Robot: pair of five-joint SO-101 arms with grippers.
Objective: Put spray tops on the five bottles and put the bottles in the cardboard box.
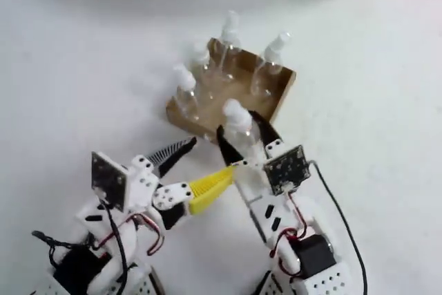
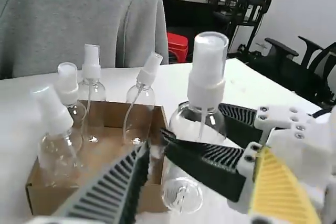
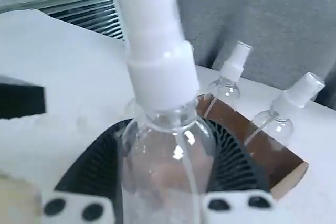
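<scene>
One capped bottle [image 1: 235, 113] stands clamped inside the right hand [image 1: 243, 144].

— High view?
— Fixed overhead, looking steeply down over the white table [image 1: 69, 67], cardboard box [image 1: 280, 98] mid-frame, at some distance.
— Left wrist view?
— Low, near table height, facing across the box toward a grey seat back [image 2: 63, 24]; close to the spray bottle [image 2: 202, 121] in front.
— Right wrist view?
— Closer yet, right up against that same bottle, box behind it.
— Shared ground?
— Bottle and box, in all three.
</scene>
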